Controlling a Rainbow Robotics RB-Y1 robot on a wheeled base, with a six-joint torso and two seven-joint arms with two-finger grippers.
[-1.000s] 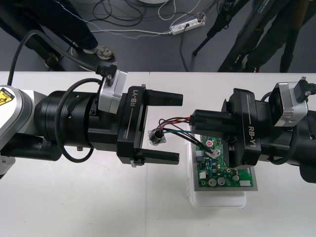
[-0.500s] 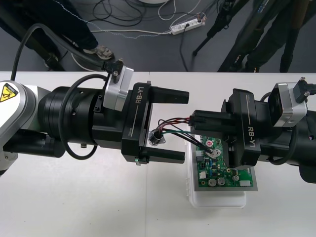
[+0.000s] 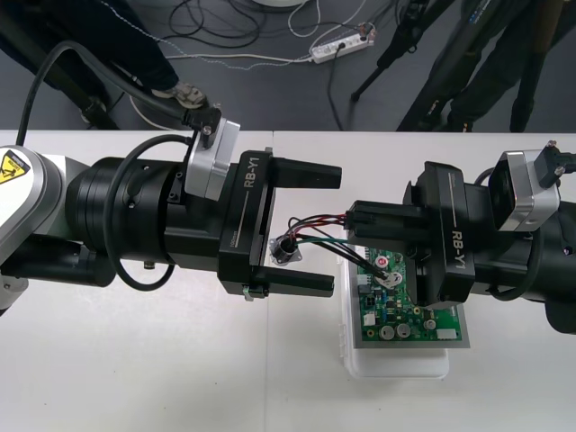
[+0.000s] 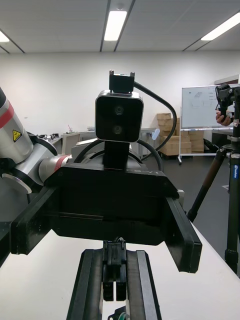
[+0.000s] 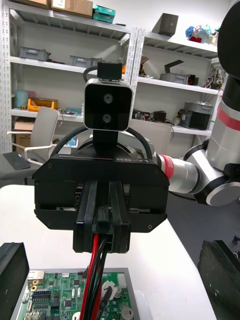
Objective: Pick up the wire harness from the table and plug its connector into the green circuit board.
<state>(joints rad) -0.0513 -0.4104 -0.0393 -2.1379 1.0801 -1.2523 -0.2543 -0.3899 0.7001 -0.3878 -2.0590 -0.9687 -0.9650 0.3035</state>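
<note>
My right gripper [image 3: 356, 220] is shut on the black plug [image 4: 115, 270] of the wire harness, holding it above the table at the far-left corner of the green circuit board [image 3: 403, 311]. Red, black and green wires [image 3: 317, 227] run left from it to the round metal socket [image 3: 286, 249], which hangs free. My left gripper [image 3: 334, 229] is open, its two fingers [image 3: 299, 283] standing either side of the socket and wires without closing on them. In the left wrist view the right gripper [image 5: 102, 227] faces me with the wires [image 5: 95, 262] dropping toward the board [image 5: 60, 296].
The board sits on a white base [image 3: 396, 364] right of the table's middle. Both arms meet over the table's centre, with bare table [image 3: 135, 360] in front. Beyond the far edge, cables and a power strip [image 3: 340, 40] lie on the dark floor.
My left gripper has moved right toward the right gripper, bringing its open fingers around the hanging socket. The right gripper and the harness have stayed put.
</note>
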